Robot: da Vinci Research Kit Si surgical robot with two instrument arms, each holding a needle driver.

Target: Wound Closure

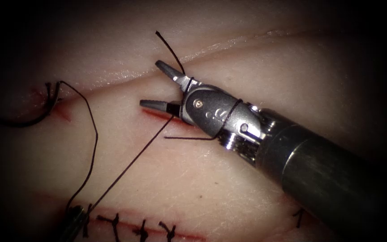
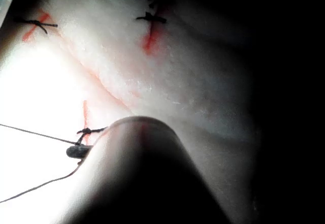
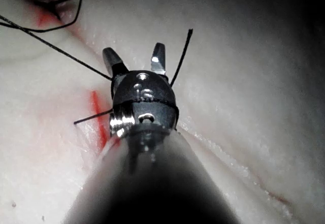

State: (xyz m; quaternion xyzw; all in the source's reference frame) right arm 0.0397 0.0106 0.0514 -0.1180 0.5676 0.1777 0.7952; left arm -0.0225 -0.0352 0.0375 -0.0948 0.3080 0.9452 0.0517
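The left claw (image 1: 75, 222) is cut off by the endoscope picture's edge at seven o'clock, so its jaws cannot be judged. The needle (image 1: 27, 117) at nine o'clock is half lost in shadow. The thread (image 1: 126, 168) is partly hidden behind the right claw (image 1: 157, 85).

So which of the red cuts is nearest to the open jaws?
The short unstitched cut right below the right tool, which has thread looped around it. The long cut lower down carries stitches.

Right tool (image 1: 160, 86), fingers apart, thread (image 1: 126, 172) wrapped round its wrist, above tissue (image 1: 229, 188).
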